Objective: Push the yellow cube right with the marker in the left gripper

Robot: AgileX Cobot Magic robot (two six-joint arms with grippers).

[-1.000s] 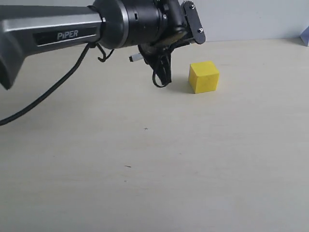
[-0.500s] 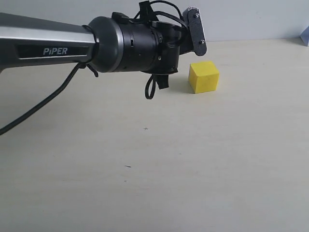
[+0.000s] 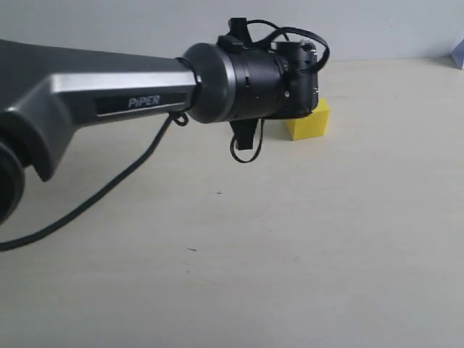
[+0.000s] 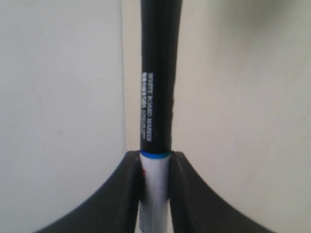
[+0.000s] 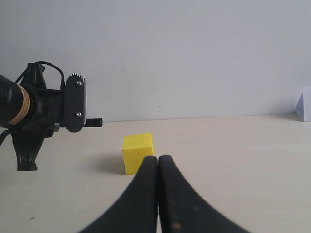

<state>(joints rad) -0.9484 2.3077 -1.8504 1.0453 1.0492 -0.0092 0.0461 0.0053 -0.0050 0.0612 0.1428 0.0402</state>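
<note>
The left hand, clenched on the marker, hangs near the yellow cube on the tabletop, apparently short of contact, the rightward push seemingly not yet begun.

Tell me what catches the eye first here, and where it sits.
The big black and grey robot arm marked PiPER stretches in from the left of the exterior view, its end hiding part of the small bright yellow cube on the pale table. In the left wrist view, the black left gripper clamps a slim marker with black cap and white barrel.
</note>
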